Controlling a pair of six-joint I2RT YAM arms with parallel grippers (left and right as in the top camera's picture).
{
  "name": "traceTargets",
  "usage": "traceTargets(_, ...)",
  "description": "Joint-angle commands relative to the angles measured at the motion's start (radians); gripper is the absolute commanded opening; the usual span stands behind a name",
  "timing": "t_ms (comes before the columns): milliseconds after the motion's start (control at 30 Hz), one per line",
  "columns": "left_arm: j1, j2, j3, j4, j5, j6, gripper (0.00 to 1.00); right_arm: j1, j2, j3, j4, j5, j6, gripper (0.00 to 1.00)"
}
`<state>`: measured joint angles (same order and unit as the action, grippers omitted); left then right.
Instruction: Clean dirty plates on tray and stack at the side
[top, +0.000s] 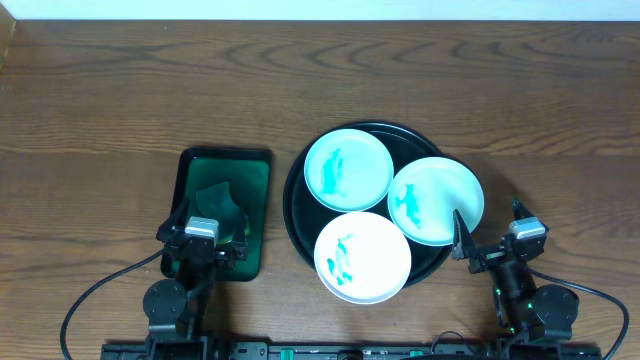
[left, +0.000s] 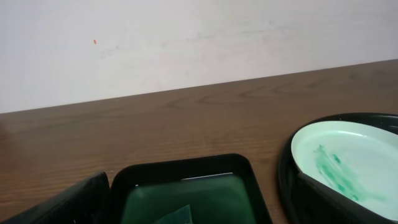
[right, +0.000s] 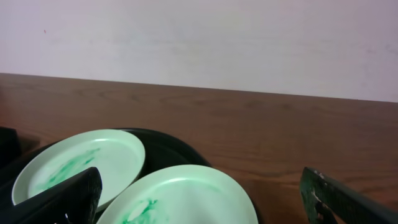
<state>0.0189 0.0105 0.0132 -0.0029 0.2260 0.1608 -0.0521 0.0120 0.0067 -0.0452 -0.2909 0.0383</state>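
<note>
**Stock as I see it from my remote station**

1. Table (top: 120, 90): brown wood grain, with a pale wall behind its far edge.
2. Black tray (top: 298, 215): large, round and glossy with a raised rim. It sits right of the table's middle, toward the near edge.
3. Plates: 3, round, shallow, pale mint-white, each with teal smears, all on the black tray.
   - Rear plate (top: 347, 169): on the tray's far-left part, inside the rim.
   - Right plate (top: 436, 200): overhangs the rim toward the table's right edge.
   - Front plate (top: 362, 256): overhangs the rim toward the near edge.
   - The right and front plates meet at their edges. I cannot tell whether one overlaps the other.
4. Green tray (top: 254, 180): small, dark green and rectangular. It lies just left of the black tray, close to the near edge and apart from the black tray.
5. Green wad (top: 215, 197): 1 crumpled piece lying in the green tray. I cannot tell whether it is cloth or sponge.
6. Left gripper (top: 212, 218): over the near half of the green tray. Its fingers (left: 68, 205) are spread wide and hold nothing.
7. Right gripper (top: 488, 212): beside the black tray's right rim. Its fingers (right: 348, 199) are spread wide and hold nothing. From overhead, 1 finger crosses the right plate's edge, but I cannot tell whether it touches.
8. Cables (top: 90, 300): black, looping from both arm bases at the near edge.
</note>
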Motion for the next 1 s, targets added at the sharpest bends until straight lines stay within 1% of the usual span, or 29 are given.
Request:
traceTargets(0, 0.004, -0.006, -0.009, -0.048, 0.01, -0.005, 0.93, -0.006, -0.003, -0.002, -0.005, 0.006, 0.009, 0.99)
traceTargets(433, 0.004, -0.006, -0.009, -0.047, 0.01, -0.008, 0.93, -0.006, -0.003, -0.002, -0.005, 0.006, 0.009, 0.99)
traceTargets(500, 0.004, -0.006, -0.009, -0.045, 0.01, -0.038, 0.93, -0.006, -0.003, -0.002, -0.005, 0.006, 0.009, 0.99)
traceTargets(733, 0.004, -0.003, 0.029, -0.07, 0.011, -0.236, 0.93, -0.006, -0.003, -0.002, -0.005, 0.006, 0.009, 0.99)
traceTargets(833, 0.004, 0.016, 0.072, -0.101, 0.018, -0.257, 0.93, -0.006, -0.003, -0.002, -0.005, 0.006, 0.009, 0.99)
traceTargets(967, 0.004, 0.099, 0.177, -0.222, 0.017, -0.256, 0.93, -0.006, -0.003, -0.002, -0.005, 0.006, 0.009, 0.99)
